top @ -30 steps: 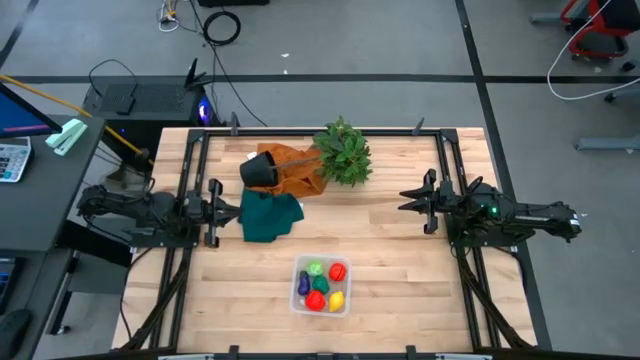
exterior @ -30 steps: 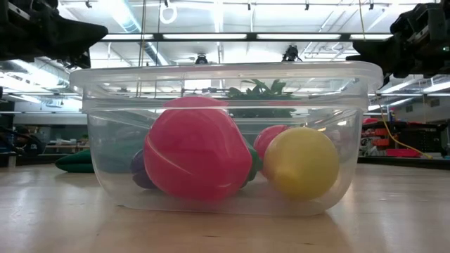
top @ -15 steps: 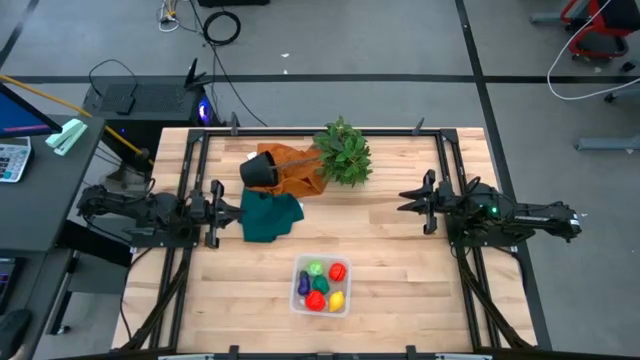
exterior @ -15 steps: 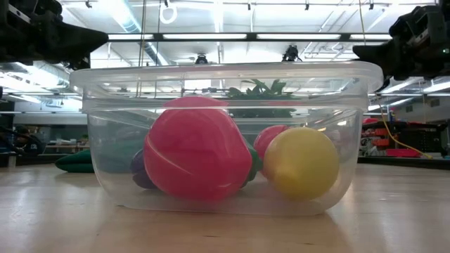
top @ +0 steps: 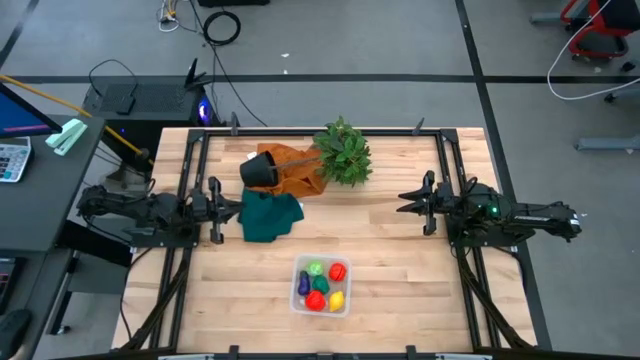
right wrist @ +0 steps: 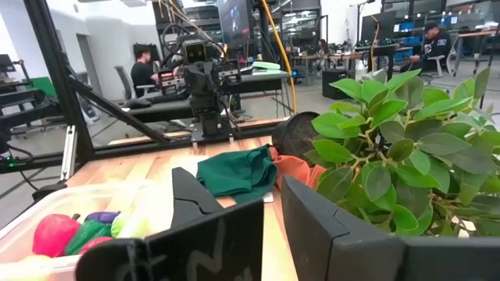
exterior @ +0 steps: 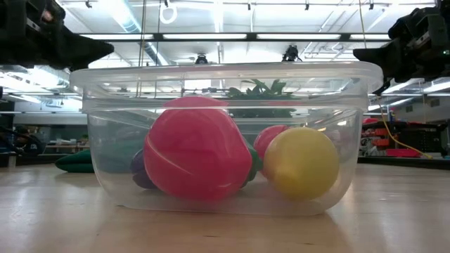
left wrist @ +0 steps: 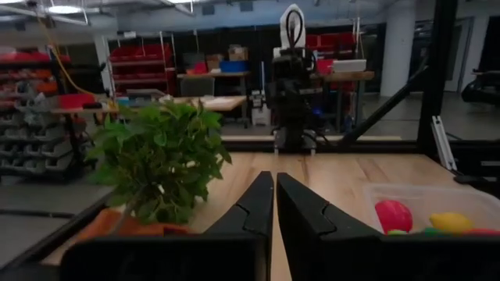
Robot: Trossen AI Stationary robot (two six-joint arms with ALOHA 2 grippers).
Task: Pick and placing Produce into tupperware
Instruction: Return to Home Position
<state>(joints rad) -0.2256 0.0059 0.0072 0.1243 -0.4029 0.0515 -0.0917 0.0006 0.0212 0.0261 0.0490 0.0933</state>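
Upper centre, a bushy leafy plant (top: 343, 152), black pot (top: 258, 169), rumpled orange cloth (top: 297, 165) and green cloth (top: 268, 216) crowd the wooden tabletop (top: 390, 265). Lower centre, clear round-cornered tupperware (top: 323, 259) holds the glossy produce (top: 316, 300). Left gripper (top: 214, 208) mid-left, clenched, empty; right gripper (top: 413, 203) mid-right, parted.

- High view: directly overhead, facing straight down, far enough off to take in the whole pale wooden table (top: 400, 270) and the floor around it.
- Low view: at table-top level, facing level across into the room. It sits so near the clear rectangular plastic tub (exterior: 344, 105) that the tub fills most of the frame.
- Left wrist view: low over the table, looking past the left gripper (left wrist: 275, 178) towards the right arm (left wrist: 293, 86).
- Right wrist view: past the right gripper (right wrist: 238, 181), facing the opposite way, towards the left arm (right wrist: 205, 86).
- Both wrist views share the tub and the bushy green leafy plant (left wrist: 160, 160); the overhead view holds both too.
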